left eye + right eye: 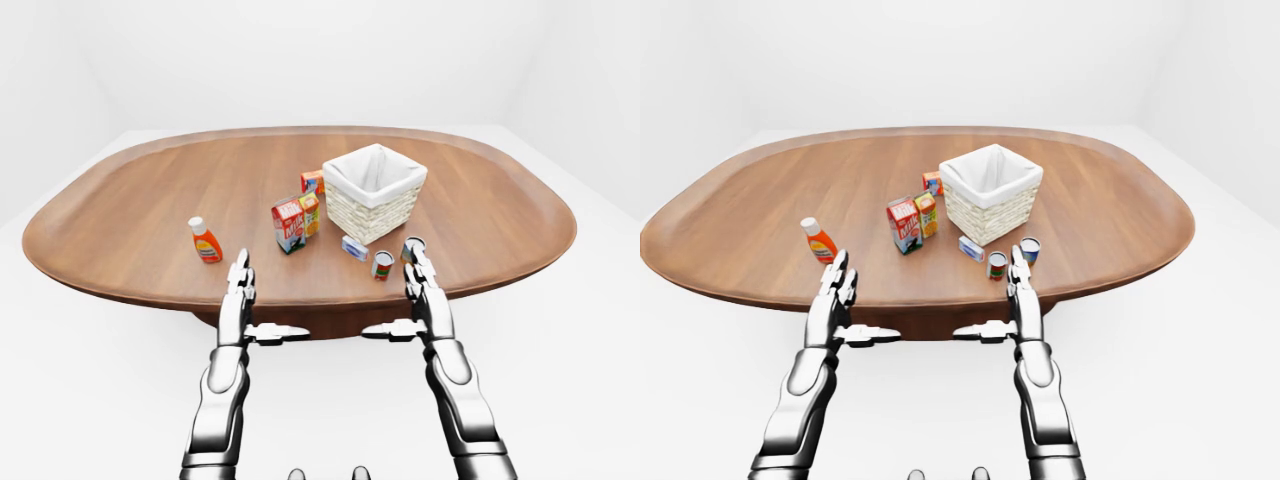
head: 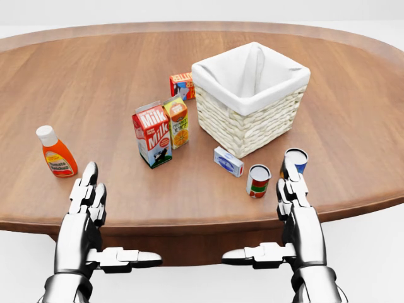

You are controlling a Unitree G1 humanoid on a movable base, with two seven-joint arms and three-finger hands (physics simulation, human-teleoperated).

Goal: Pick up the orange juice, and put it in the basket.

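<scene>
The orange juice carton [image 2: 177, 122], yellow-green with an orange picture, stands upright on the wooden table [image 2: 95, 82] between the red milk carton [image 2: 152, 134] and the white-lined wicker basket [image 2: 250, 96]. My left hand [image 2: 88, 208] hovers at the table's near edge, lower left in the head view, fingers stretched flat and thumb out, holding nothing. My right hand [image 2: 295, 205] mirrors it at the lower right, open and empty, just below two cans. Both hands are well short of the juice.
An orange sauce bottle [image 2: 56, 151] stands at the left. A small blue-white box [image 2: 228, 161], a red-green can [image 2: 258, 180] and a blue-topped can [image 2: 295, 160] sit below the basket. A red carton [image 2: 181, 85] lies above the juice.
</scene>
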